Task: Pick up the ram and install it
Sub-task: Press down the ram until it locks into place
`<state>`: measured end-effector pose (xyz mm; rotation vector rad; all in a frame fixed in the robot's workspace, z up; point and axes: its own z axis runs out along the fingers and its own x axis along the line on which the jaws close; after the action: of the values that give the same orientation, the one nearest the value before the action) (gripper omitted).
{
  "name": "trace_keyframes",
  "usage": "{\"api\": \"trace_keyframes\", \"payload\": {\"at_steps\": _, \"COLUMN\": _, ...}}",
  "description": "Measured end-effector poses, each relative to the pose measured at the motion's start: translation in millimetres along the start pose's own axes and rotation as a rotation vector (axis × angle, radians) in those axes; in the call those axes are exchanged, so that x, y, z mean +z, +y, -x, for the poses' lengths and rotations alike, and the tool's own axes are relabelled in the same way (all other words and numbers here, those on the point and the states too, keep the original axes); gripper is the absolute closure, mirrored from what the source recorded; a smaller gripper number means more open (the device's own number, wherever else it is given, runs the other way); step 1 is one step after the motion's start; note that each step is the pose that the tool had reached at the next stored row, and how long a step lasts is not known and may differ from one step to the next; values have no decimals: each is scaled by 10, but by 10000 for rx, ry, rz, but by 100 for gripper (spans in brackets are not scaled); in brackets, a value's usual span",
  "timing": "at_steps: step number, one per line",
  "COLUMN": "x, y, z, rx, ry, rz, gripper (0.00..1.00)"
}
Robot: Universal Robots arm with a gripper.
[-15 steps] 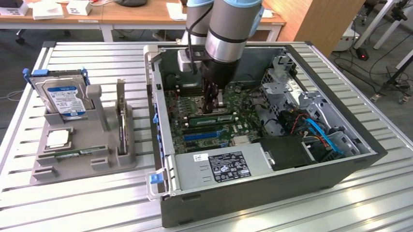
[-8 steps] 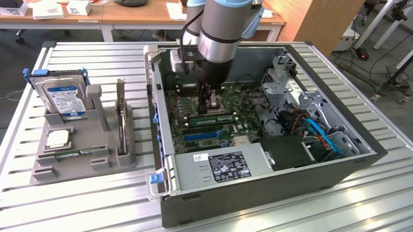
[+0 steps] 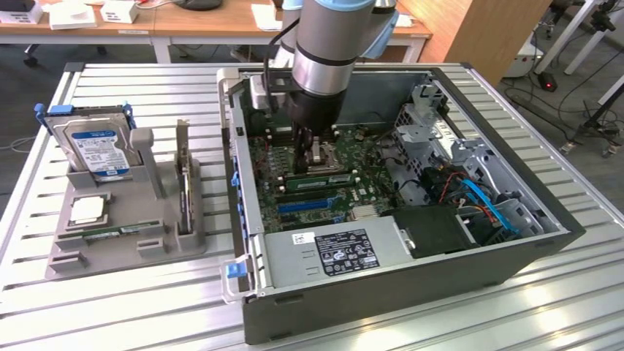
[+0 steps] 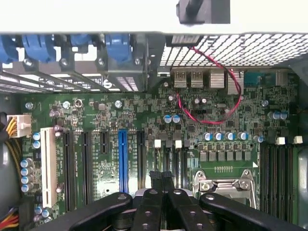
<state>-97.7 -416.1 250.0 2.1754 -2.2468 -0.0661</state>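
The ram [image 3: 319, 178], a long green stick, stands on edge in a memory slot of the motherboard [image 3: 292, 201] inside the open computer case [image 3: 390, 292]. My gripper [image 3: 310, 162] reaches down into the case with its tip right at the ram's upper edge, near the end at the exterior view's left. I cannot tell whether it touches. In the wrist view the gripper [image 4: 162, 179] is shut, its black fingers [image 4: 149, 207] pressed together with nothing between them. They hang over the memory slots [image 4: 169, 156] beside the metal processor socket [image 4: 224, 180].
A grey holder [image 3: 117, 248] on the slatted table, at the exterior view's left, carries a blue-labelled hard drive [image 3: 95, 150], a second green stick [image 3: 122, 231] and an upright card [image 3: 183, 183]. Inside the case are the power supply [image 3: 332, 252], blue cables [image 3: 492, 212] and a drive cage [image 3: 429, 124].
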Motion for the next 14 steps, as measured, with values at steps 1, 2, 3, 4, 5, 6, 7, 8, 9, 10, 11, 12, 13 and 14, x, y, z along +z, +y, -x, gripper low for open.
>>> {"api": "trace_keyframes", "payload": {"at_steps": 1, "x": 0, "y": 1, "z": 0, "rx": 1, "ry": 0, "rz": 0, "gripper": 91}}
{"api": "trace_keyframes", "payload": {"at_steps": 2, "x": 0, "y": 1, "z": 0, "rx": 1, "ry": 0, "rz": 0, "gripper": 91}}
{"api": "trace_keyframes", "payload": {"at_steps": 3, "x": 0, "y": 2, "z": 0, "rx": 1, "ry": 0, "rz": 0, "gripper": 91}}
{"api": "trace_keyframes", "payload": {"at_steps": 4, "x": 0, "y": 2, "z": 0, "rx": 1, "ry": 1, "rz": 1, "gripper": 91}}
{"api": "trace_keyframes", "payload": {"at_steps": 5, "x": 2, "y": 2, "z": -1, "rx": 0, "ry": 1, "rz": 1, "gripper": 91}}
{"api": "trace_keyframes", "payload": {"at_steps": 6, "x": 8, "y": 2, "z": -1, "rx": 1, "ry": 1, "rz": 0, "gripper": 91}}
{"api": "trace_keyframes", "payload": {"at_steps": 7, "x": 18, "y": 2, "z": -1, "rx": 0, "ry": 2, "rz": 1, "gripper": 91}}
{"api": "trace_keyframes", "payload": {"at_steps": 8, "x": 31, "y": 1, "z": -1, "rx": 1, "ry": 2, "rz": 1, "gripper": 91}}
{"api": "trace_keyframes", "payload": {"at_steps": 9, "x": 45, "y": 0, "z": -1, "rx": 1, "ry": 2, "rz": 1, "gripper": 91}}
{"api": "trace_keyframes", "payload": {"at_steps": 10, "x": 58, "y": 0, "z": -2, "rx": 1, "ry": 2, "rz": 0, "gripper": 91}}
{"api": "trace_keyframes", "payload": {"at_steps": 11, "x": 71, "y": 0, "z": -2, "rx": 1, "ry": 2, "rz": 0, "gripper": 91}}
{"api": "trace_keyframes", "payload": {"at_steps": 12, "x": 83, "y": -1, "z": -2, "rx": 1, "ry": 2, "rz": 0, "gripper": 91}}
{"api": "trace_keyframes", "payload": {"at_steps": 13, "x": 94, "y": -2, "z": -2, "rx": 1, "ry": 2, "rz": 1, "gripper": 91}}
{"api": "trace_keyframes", "payload": {"at_steps": 14, "x": 105, "y": -2, "z": -2, "rx": 1, "ry": 1, "rz": 0, "gripper": 91}}
